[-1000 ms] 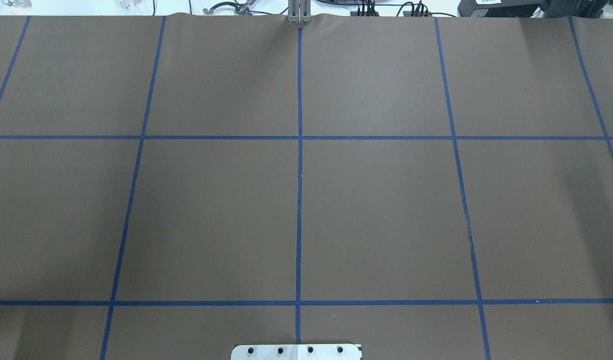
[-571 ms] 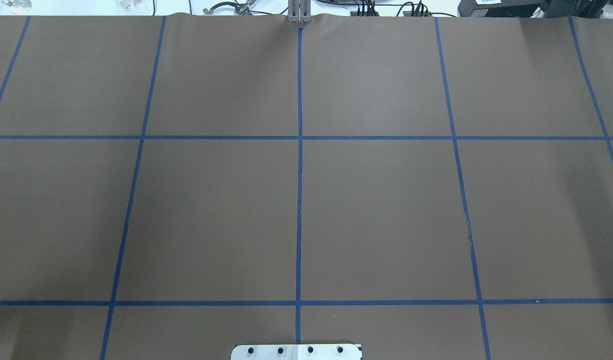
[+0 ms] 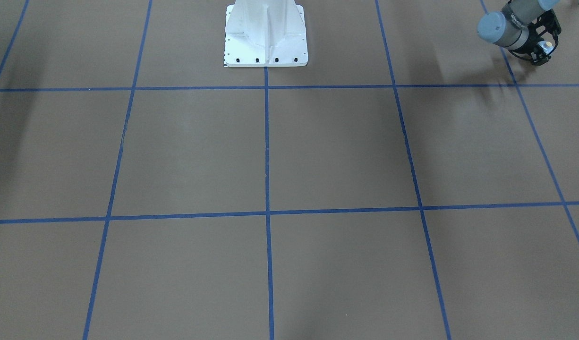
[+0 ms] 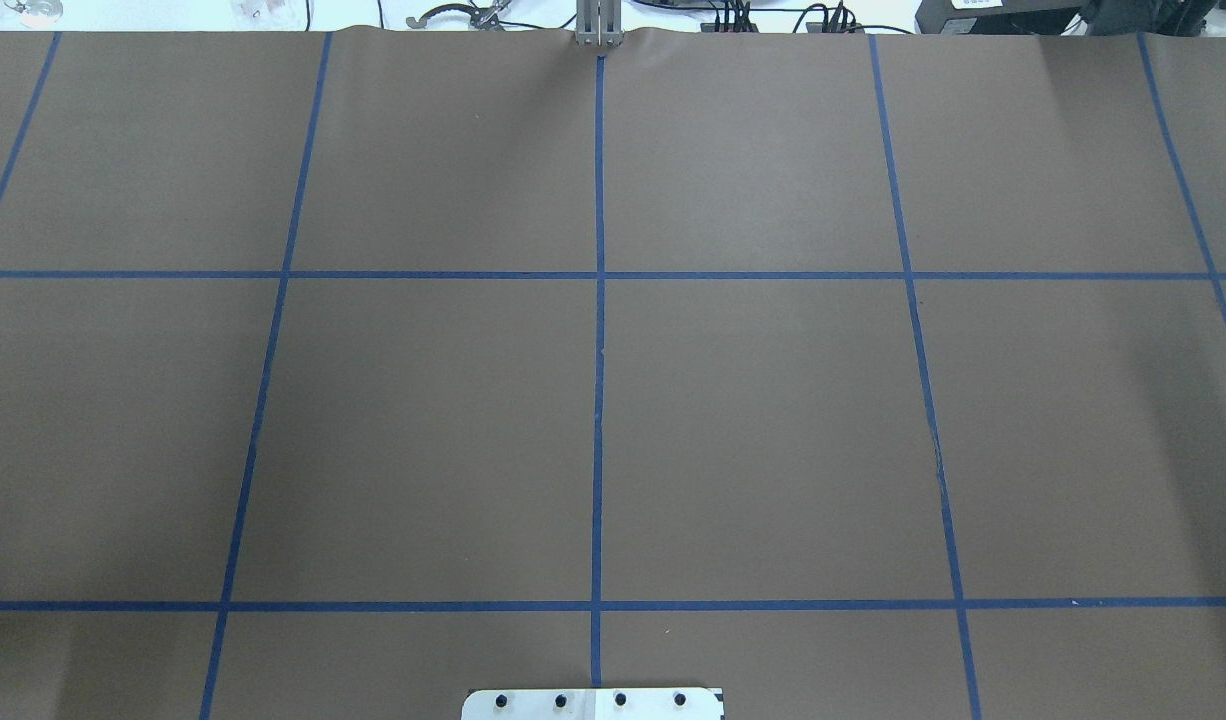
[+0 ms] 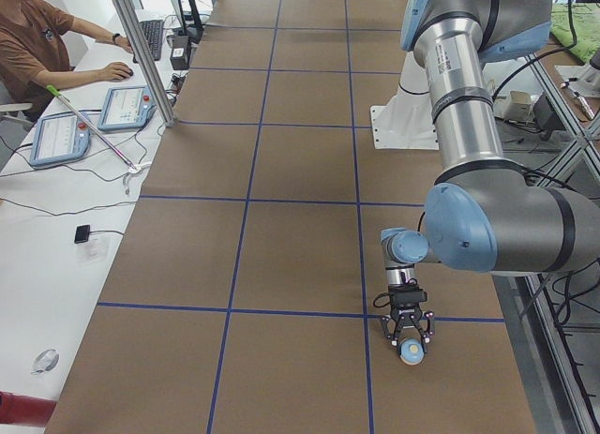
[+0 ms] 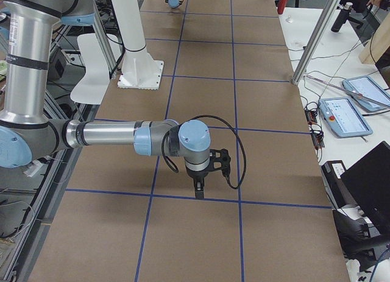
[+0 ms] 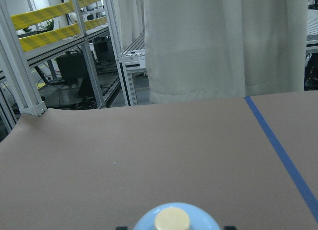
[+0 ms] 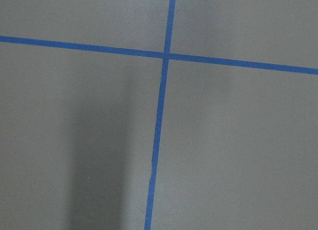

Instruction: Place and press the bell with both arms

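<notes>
Brown paper cover (image 4: pixel 773 420) with a blue tape grid (image 4: pixel 598 400) fills the overhead view; no bell or arm shows there.

Count, big to small:
- 1 table cover
- 2 arms: left arm (image 5: pixel 469 106), right arm (image 6: pixel 109 134)
- 1 white pedestal (image 3: pixel 266 38), top centre of the front view
- 2 grippers
- 1 bell

The bell (image 7: pixel 174 219) sits bottom centre of my left wrist view, cream button up. In the left side view it is lower right, low over the paper, just below a blue tape line. I can't confirm it touches down.

My left gripper (image 5: pixel 409 342) has a finger on each side of the dome and looks clamped on it.

My right gripper (image 6: pixel 199 190) points down at a tape line, centre of the right side view, well apart from the bell. Can't tell whether it is wide or narrow.

Handling, my guess: light and rigid. The smooth curved dome could squirt out of the pads. Best hold is low on the flanks near the base ring, which leaves the button free. Press straight down on the button; off-centre could tip or skate it.
</notes>
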`<state>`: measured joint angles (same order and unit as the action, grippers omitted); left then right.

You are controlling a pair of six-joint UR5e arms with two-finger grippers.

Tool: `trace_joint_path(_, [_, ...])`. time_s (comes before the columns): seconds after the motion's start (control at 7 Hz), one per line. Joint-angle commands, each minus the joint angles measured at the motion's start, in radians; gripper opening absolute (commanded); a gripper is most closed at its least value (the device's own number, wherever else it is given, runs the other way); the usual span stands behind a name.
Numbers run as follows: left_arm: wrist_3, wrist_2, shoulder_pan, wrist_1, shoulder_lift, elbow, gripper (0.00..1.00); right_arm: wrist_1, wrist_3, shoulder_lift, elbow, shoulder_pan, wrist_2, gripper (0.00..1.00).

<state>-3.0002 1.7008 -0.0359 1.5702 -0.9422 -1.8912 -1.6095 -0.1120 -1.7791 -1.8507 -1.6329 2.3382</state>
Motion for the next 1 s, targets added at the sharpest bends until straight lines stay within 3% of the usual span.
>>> trace_joint_path(0.0, [0.105, 0.013, -0.016, -0.107, 0.071, -0.199, 0.0, -0.001, 0.0, -0.006, 0.001, -0.001, 0.001, 1.0])
trace_joint_path(0.14, [0.213, 0.014, -0.028, -0.207, 0.057, -0.298, 0.0, -0.001, 0.0, -0.006, 0.001, -0.002, 0.001, 1.0])
trace_joint_path(0.43, [0.376, 0.013, -0.125, -0.278, -0.04, -0.341, 0.0, -0.001, 0.0, -0.012, 0.001, -0.007, 0.0, 1.0])
trace_joint_path(0.57, [0.502, 0.005, -0.224, -0.402, -0.187, -0.344, 0.0, -0.001, 0.0, -0.013, -0.001, -0.013, 0.001, 1.0])
trace_joint_path(0.71, [0.635, -0.007, -0.34, -0.573, -0.415, -0.333, 0.0, 0.0, 0.0, -0.013, -0.001, -0.016, 0.001, 1.0])
trace_joint_path(0.86, [0.72, -0.033, -0.399, -0.692, -0.579, -0.332, 0.0, -0.001, 0.0, -0.013, -0.001, -0.016, 0.001, 1.0])
